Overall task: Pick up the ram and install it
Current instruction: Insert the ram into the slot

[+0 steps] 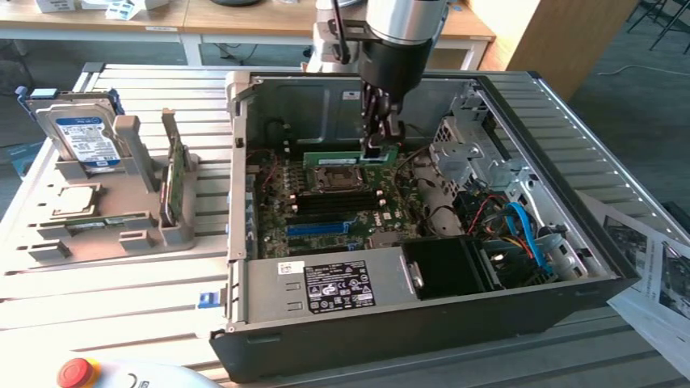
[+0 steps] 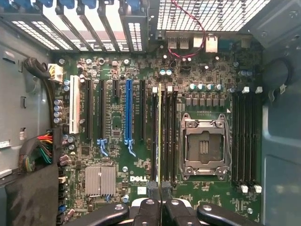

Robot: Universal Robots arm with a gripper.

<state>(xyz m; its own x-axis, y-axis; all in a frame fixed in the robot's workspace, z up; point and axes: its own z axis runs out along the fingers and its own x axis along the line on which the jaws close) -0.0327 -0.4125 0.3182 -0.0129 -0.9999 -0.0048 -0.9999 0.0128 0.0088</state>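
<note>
— Pincer (image 1: 373, 148) is pressed together on the ram (image 1: 342, 157), pinching its upper edge close to the three o'clock end. From the wrist camera, the two fingertips (image 2: 154, 188) clamp it flat face to flat face.

— Where's the stick sitting, then?

— Inside the case (image 1: 431, 319), edge-down over the motherboard. On the exterior view's clock face it hangs at about twelve o'clock of the CPU socket (image 1: 332, 179). Seen from the wrist, the ram (image 2: 160, 132) is a thin line running lengthwise along the black memory slots (image 2: 173, 136) just beside that socket (image 2: 203, 148). Whether its lower edge touches a slot, I can't tell.

— Tricky thing to handle?

— I'd say it's light and stiff, but thin and fragile, with chips on the faces and contacts along the bottom. Taking it by the upper edge looks right to me. Held off-centre like that, though, it could tilt if pushed.

— And the arm?

— Arm (image 1: 393, 32) reaches straight down from twelve o'clock, wrist vertical, fingers pointing at the board. Out at nine o'clock of the case, well apart, a hard drive (image 1: 81, 133) and a green card (image 1: 173, 182) stand on edge in a grey rack (image 1: 129, 234).
</note>
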